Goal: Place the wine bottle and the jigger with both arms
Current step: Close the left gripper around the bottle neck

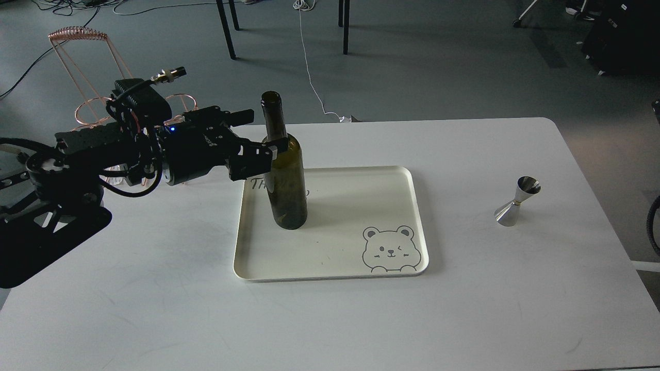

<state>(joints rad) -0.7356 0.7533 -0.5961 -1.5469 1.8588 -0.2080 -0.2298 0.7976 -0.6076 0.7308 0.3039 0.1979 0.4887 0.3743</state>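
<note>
On the left half of the cream rectangular plastic tray [361,172] with its printed bear, the tall dark olive-green glass wine bottle [285,170] stands upright. My left gripper [265,138] is at the bottle's shoulder, one finger crossing in front of the glass and the other seeming to pass behind it; the jaws are open around the bottle, not closed on it. Glass like this should be heavy, rigid, slick and breakable, and top-heavy if tipped, so I would grip at the shoulder or upper body, not the thin neck. The small shiny silver hourglass-shaped metal jigger [516,201] stands well apart to the right on the white table [464,319]; it looks light and stiff, best pinched at its narrow waist. My right gripper is out of view. Behind the table lie grey floor, cables and chair legs.
</note>
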